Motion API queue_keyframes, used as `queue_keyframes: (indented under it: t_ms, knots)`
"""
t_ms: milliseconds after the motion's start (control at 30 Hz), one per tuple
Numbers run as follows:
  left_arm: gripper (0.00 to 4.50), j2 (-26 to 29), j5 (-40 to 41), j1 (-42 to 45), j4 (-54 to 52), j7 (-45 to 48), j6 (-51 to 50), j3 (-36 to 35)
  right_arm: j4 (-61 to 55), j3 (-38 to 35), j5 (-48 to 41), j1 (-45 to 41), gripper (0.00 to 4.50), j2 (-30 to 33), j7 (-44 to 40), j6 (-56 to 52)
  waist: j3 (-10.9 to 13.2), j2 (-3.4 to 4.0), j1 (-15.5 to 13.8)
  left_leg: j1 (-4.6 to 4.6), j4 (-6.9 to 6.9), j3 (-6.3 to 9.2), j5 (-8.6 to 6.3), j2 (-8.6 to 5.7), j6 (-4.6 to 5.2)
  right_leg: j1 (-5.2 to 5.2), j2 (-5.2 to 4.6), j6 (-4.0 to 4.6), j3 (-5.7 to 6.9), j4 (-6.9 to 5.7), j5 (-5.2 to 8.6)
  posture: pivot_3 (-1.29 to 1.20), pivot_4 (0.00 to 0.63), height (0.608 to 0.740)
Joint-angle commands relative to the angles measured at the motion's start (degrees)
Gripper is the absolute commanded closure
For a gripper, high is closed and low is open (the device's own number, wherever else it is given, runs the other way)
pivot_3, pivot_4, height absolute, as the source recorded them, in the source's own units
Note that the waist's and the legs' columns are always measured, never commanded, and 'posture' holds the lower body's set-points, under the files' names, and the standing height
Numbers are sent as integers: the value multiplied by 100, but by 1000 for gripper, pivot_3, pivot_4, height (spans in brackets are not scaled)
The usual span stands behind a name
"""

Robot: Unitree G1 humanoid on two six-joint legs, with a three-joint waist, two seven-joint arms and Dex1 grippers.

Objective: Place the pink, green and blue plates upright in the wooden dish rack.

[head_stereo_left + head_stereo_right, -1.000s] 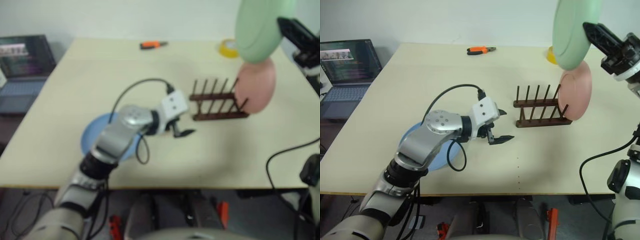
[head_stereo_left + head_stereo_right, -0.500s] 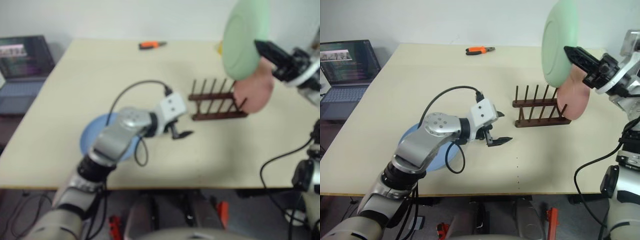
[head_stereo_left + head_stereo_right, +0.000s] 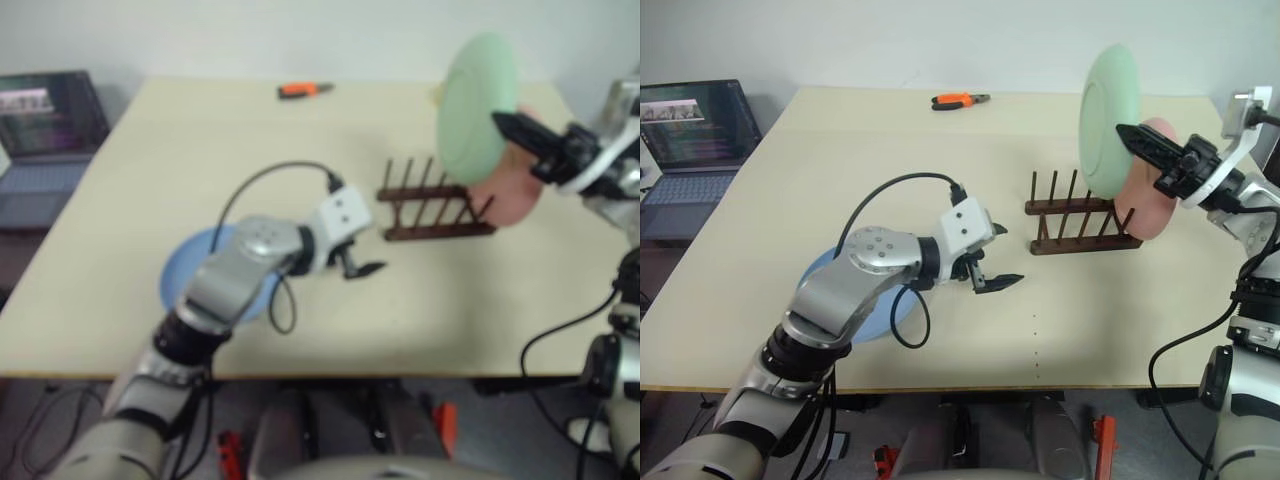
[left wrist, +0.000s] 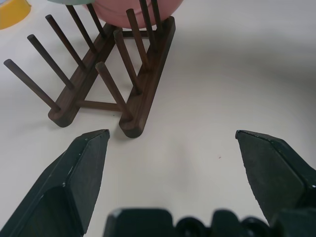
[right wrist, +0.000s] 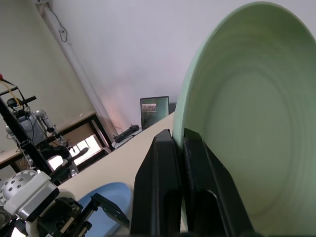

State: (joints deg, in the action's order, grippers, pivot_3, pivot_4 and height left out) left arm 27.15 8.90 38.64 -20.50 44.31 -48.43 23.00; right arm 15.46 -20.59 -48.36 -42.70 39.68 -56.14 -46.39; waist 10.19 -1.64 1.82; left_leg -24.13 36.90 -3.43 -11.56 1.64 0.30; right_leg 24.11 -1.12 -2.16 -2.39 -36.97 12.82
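The right gripper (image 3: 1127, 134) pinches the green plate (image 3: 1105, 118) upright above the wooden dish rack (image 3: 1081, 222). The left wrist view shows the left gripper (image 4: 170, 143) fingers spread wide, empty, facing the rack's pegs and pink plate (image 4: 133, 6).

Ahead of the left gripper (image 3: 992, 257), whose fingers are spread wide, a strip of bare table (image 3: 1070, 320) is left free up to the near end of the wooden dish rack (image 3: 1080, 217). The rack's far end slot is blocked by the pink plate (image 3: 1146, 205), which stands upright there. Directly above the rack's middle pegs the space is taken by the green plate (image 3: 1108, 115), which is pinched on edge by the right gripper (image 3: 1140, 145). Behind the left gripper, the table is covered by the blue plate (image 3: 855, 300) lying flat under that arm.
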Motion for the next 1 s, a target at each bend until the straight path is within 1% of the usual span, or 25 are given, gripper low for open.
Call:
queue_keyframes:
  t_ms: [33,400,733,1000]
  knots:
    - [0,4,28,70,-263,-37,9,-78,-253,-94,-70,12,4458,38,0,12,0,0,-1,0,0,1,0,0,0,0,0,0,1,0,0,0,150,740]
    - [0,-14,39,44,-327,-39,-14,-40,-226,-92,-27,134,4458,106,-21,-24,0,0,-1,0,0,0,0,0,0,-1,0,-1,0,1,0,0,150,740]
    - [0,5,40,41,-329,-34,-31,-44,-281,31,50,245,4458,5,103,8,0,0,0,0,0,1,0,0,0,-1,0,-1,0,1,0,0,150,740]
    - [0,10,7,76,-270,-23,13,-15,-354,139,168,181,4458,24,128,42,0,0,-1,0,0,0,0,0,0,0,1,-1,-1,1,0,0,150,740]
